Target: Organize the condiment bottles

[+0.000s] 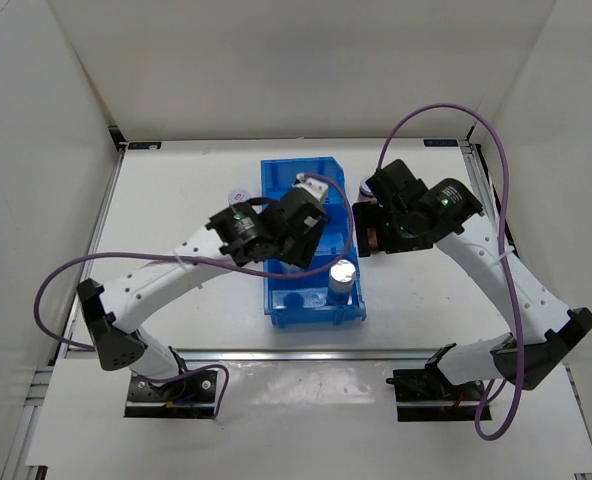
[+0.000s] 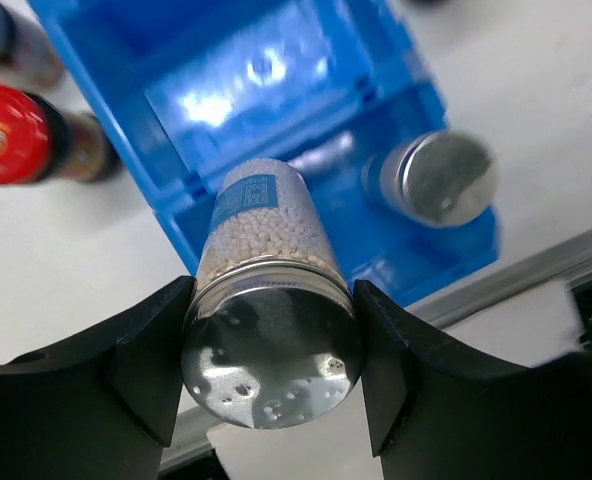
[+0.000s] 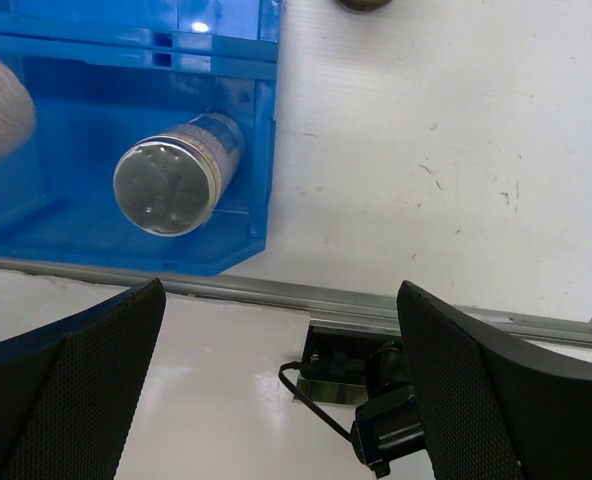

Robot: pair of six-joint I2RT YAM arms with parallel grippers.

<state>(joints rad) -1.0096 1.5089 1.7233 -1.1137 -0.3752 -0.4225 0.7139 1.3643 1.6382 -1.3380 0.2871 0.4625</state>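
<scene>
The silver-topped jar [image 2: 266, 235], filled with pale granules, is hanging tilted over the blue bin [image 1: 281, 170], its base pointing toward the divider between the middle and near compartments; which of the two it is over is hard to tell. The left tool [image 2: 271, 300] is gripping it by the cap end, both fingers pressing against the metal top. A second silver-topped jar [image 1: 342, 275] is already standing in the bin's near compartment, at the bin's 5 o'clock corner in the overhead view. The step in hand looks like placing the carried jar with its twin. The next move is probably calling for the left arm to shift toward 6 o'clock, right the jar, and lower it into the free space at the standing jar's 9 o'clock without knocking it. The right tool [image 3: 281, 300] is hovering wide and carrying nothing, above the surface [image 1: 176, 180] at the bin's 3 o'clock side. Other jars are waiting outside the bin: a red-capped bottle [image 2: 11, 135] at 10 o'clock of the carried jar in the left wrist view, and a purple-lidded jar [image 1: 239, 195] at the bin's 10 o'clock overhead.
</scene>
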